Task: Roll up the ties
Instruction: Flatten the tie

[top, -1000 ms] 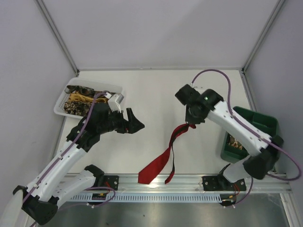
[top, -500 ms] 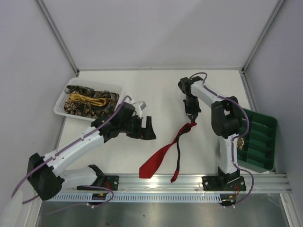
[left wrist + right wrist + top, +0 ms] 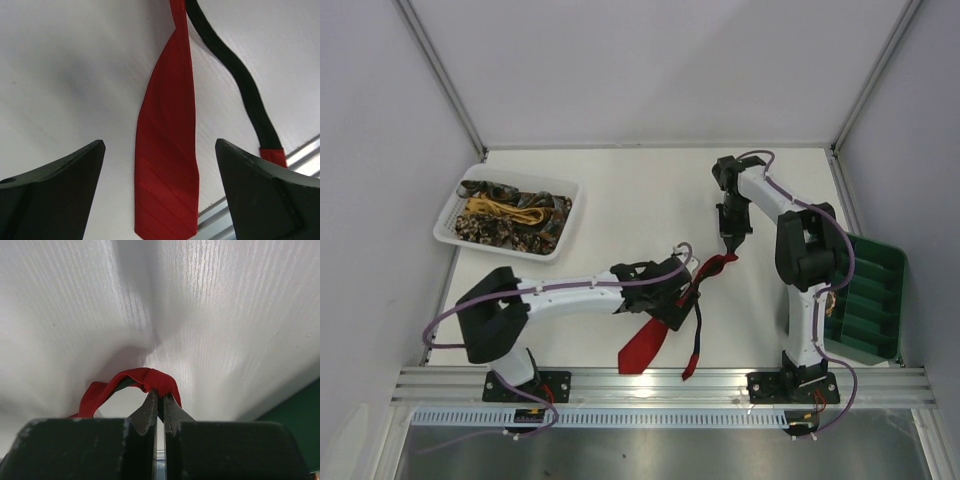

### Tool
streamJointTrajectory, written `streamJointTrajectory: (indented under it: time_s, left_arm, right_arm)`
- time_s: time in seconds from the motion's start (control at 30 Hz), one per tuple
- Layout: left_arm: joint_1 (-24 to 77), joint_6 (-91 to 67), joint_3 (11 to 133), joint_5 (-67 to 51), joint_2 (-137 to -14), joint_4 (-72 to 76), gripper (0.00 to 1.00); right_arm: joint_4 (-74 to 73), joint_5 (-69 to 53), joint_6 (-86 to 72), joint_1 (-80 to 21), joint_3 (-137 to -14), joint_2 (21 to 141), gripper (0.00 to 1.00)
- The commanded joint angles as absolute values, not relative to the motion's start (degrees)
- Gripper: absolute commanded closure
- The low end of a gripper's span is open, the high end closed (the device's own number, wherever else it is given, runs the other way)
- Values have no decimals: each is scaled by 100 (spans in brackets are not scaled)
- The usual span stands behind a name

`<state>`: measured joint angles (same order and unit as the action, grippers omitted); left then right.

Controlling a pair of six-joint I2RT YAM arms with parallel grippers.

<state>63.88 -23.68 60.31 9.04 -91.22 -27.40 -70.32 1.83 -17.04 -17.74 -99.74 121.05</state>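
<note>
Two tools meet one red tie [image 3: 642, 347]: the right tool [image 3: 159, 401] is clamped tight on its raised fold, and the left tool [image 3: 160, 145] hangs spread wide over the broad blade, which lies flat by the middle of the near edge of the surface [image 3: 620, 190].

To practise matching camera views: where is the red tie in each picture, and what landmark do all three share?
Top external: lower centre; red tie runs from the right tool toward the near edge.
Left wrist: centre, wide end between the open left tool fingers.
Right wrist: lower centre, fold pinched.
Shared landmark: white table.
</note>
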Motion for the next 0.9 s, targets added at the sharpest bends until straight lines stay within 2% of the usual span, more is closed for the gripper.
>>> streamJointTrajectory:
  time_s: [0.0, 0.07, 0.13, 0.17, 0.2, 0.3, 0.37, 0.4, 0.43, 0.47, 0.5, 0.57, 0.6, 0.63, 0.7, 0.77, 0.8, 0.83, 0.87]
  left_arm:
    - [6557, -2171, 6328, 1125, -9500, -2576, 2]
    - [6557, -2215, 6363, 1090, -9878, -2671, 5]
    - [6557, -2023, 6311, 810, -9984, -2515, 16]
    - [6548, -1917, 6258, 208, -9932, -2418, 26]
    - [6539, -1846, 6214, -120, -9888, -2339, 53]
    - [6417, -1565, 6030, -1666, -9607, -2102, 82]
    - [6241, -1599, 5750, -2946, -9318, -1333, 85]
    - [6049, -1730, 5383, -4241, -8968, -962, 87]
    - [5942, -2166, 5188, -4741, -8826, -610, 89]
    - [5854, -2414, 5020, -5111, -8711, -198, 91]
    - [5671, -2617, 4905, -5637, -8545, 224, 99]
    - [5520, -3188, 4536, -6097, -8412, 753, 100]
    - [5380, -3495, 4352, -6335, -8368, 1817, 99]
    - [5309, -4473, 3916, -6789, -8332, 2507, 99]
    - [5073, -5148, 3623, -7048, -8533, 3232, 97]
    - [4905, -4845, 3665, -7014, -8744, 2562, 97]
    - [4774, -4356, 3804, -6988, -8876, 2218, 94]
    - [4703, -3916, 3962, -6778, -9155, 875, 91]
    - [4624, -3450, 4164, -6541, -9350, 148, 91]
  right_arm:
    - [-6970, 79, -1643, -1705, -10011, 11672, 100]
    - [-6935, 97, -1679, -1688, -10020, 11663, 100]
    - [-6926, 97, -1696, -1679, -10028, 11628, 100]
    - [-6908, 105, -1696, -1679, -10028, 11602, 100]
    - [-6891, 123, -1696, -1670, -10028, 11558, 100]
    - [-6882, 307, -1714, -1670, -10055, 11514, 100]
    - [-6969, 613, -1679, -1644, -10081, 11549, 100]
    - [-7039, 798, -1696, -1652, -10107, 11592, 100]
    - [-7110, 1017, -1722, -1678, -10107, 11610, 100]
    - [-7110, 1455, -1749, -1705, -10038, 11610, 100]
    - [-7110, 1616, -1766, -1705, -9994, 11610, 100]
    - [-7119, 2080, -1872, -1722, -9923, 11619, 100]
    - [-7145, 2274, -1907, -1749, -9923, 11645, 100]
    - [-7189, 2442, -1925, -1775, -9940, 11724, 100]
    - [-7225, 2671, -1890, -1837, -10097, 11829, 100]
    - [-7312, 2794, -1872, -1898, -10265, 12083, 100]
    - [-7312, 2760, -1855, -1916, -10440, 12189, 100]
    - [-7339, 2734, -1846, -1933, -10537, 12286, 99]
    - [-7365, 2733, -1863, -1942, -10660, 12470, 97]
